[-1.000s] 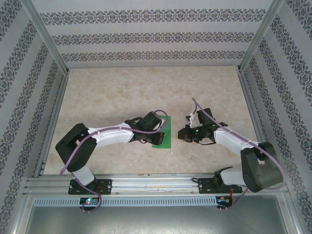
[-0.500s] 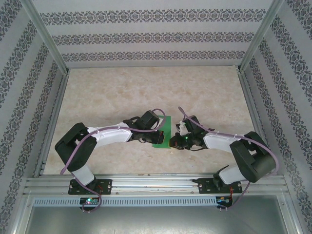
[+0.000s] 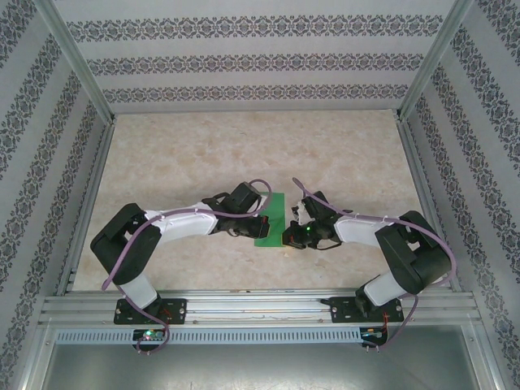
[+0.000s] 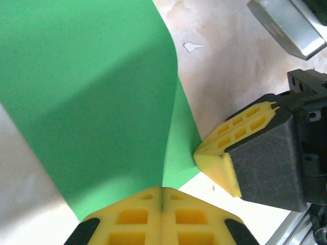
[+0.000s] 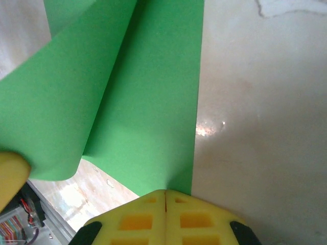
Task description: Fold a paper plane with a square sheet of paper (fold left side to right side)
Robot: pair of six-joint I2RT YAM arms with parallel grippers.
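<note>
The square sheet of paper [image 3: 276,211] lies on the marbled tabletop [image 3: 244,146], around the middle from left to right and toward the near side, between my two arms. My left end effector [image 3: 260,226] comes in from the left and is closed on the sheet's left part. That part is lifted off the tabletop and curls over toward the right, while the right part lies flat.

From my left wrist, the lifted flap [image 4: 102,102] runs down into the seam of my closed yellow fingers [image 4: 143,219]. My right end effector [image 4: 204,153] touches the near right edge of the flat layer just beside them.

My right end effector [image 3: 288,234] is closed with nothing between its fingers. Its tip [image 5: 164,196] sits against the flat layer's edge [image 5: 153,127]. The two end effectors crowd each other here. A small white fleck [image 4: 191,47] lies on the bare tabletop to the right of the sheet. Patterned walls [image 3: 244,61] and a metal frame [image 3: 77,61] close in the space.
</note>
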